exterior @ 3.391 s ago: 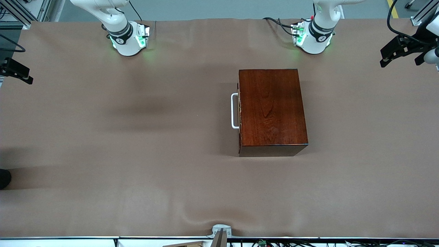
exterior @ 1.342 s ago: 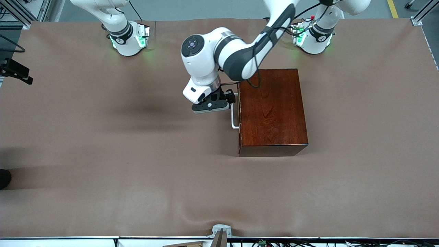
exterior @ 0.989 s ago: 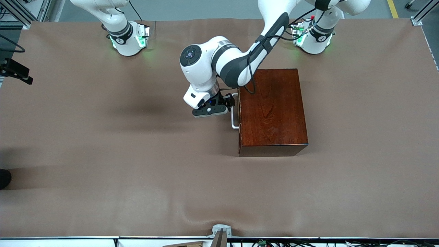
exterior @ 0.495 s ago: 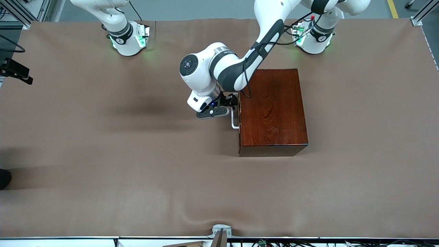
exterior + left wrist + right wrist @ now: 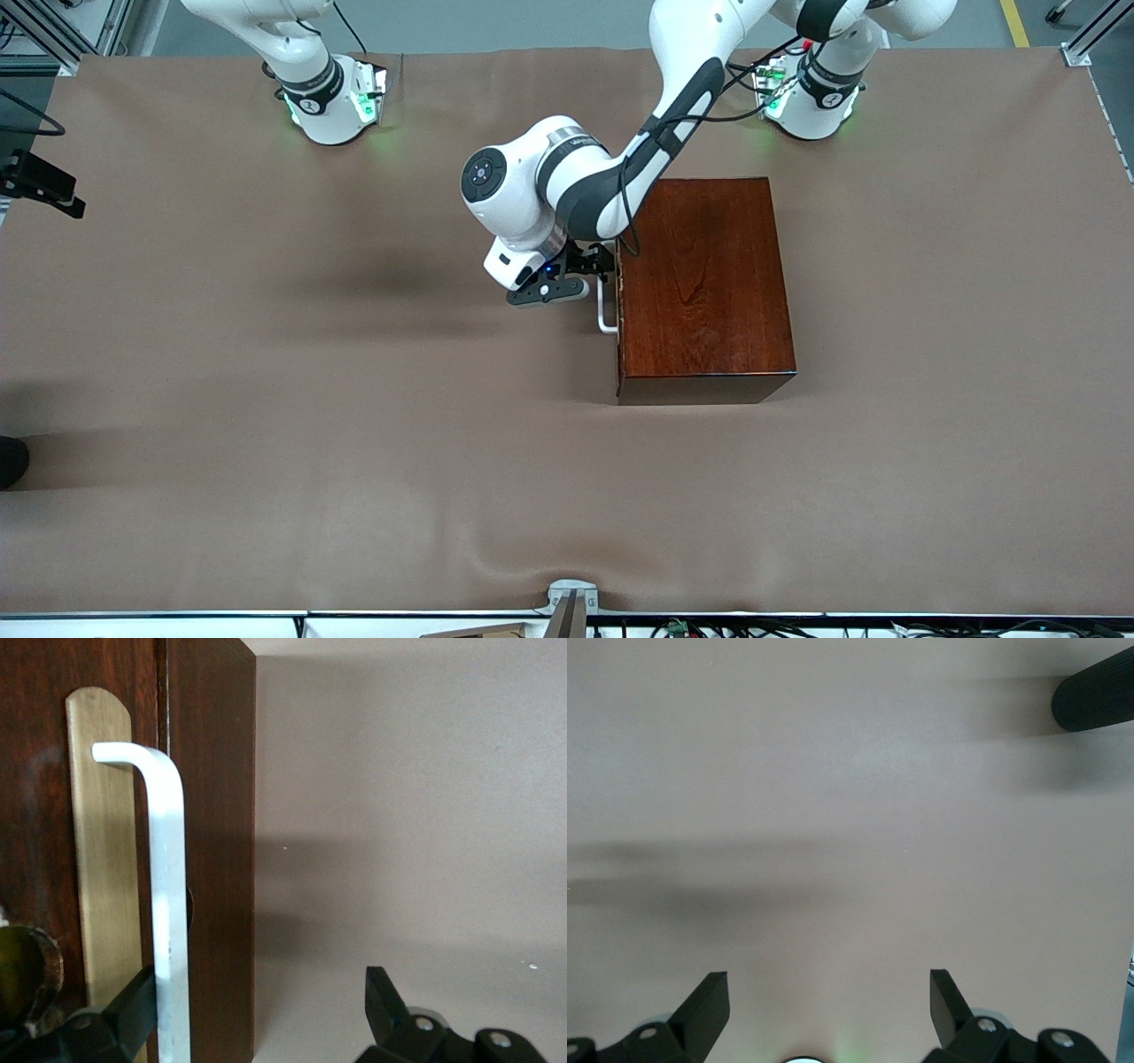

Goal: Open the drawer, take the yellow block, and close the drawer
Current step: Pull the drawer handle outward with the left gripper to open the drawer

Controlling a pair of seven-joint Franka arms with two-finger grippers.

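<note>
Surface: a wide table covered in plain brown cloth point(image 5: 354, 399), faintly creased and rippled near the front edge; grey floor and metal frame rails are seen past the arms' bases.

Item: a glossy dark reddish-brown wooden box point(image 5: 700, 283) is set on the cloth, toward the left arm's end of the table. Its grain is clearly seen on the top face. The drawer point(image 5: 35, 868) is seated fully shut in the box, its front turned toward the right arm's end. A white U-shaped bar handle point(image 5: 605, 308) is fixed to that front over a pale brass-toned plate point(image 5: 102, 859). The yellow block is not seen in any view.

Left arm: it is reached from its base down across the box's corner, wrist bent low in front of the drawer. The left gripper point(image 5: 592, 266) is placed at the handle with its black fingers point(image 5: 381, 1001) spread apart; one finger is seen next to the bar, the other well clear over bare cloth. Nothing is gripped.

Right arm: it is held waiting, with the right gripper point(image 5: 828, 1010) parted and empty over bare cloth.
</note>
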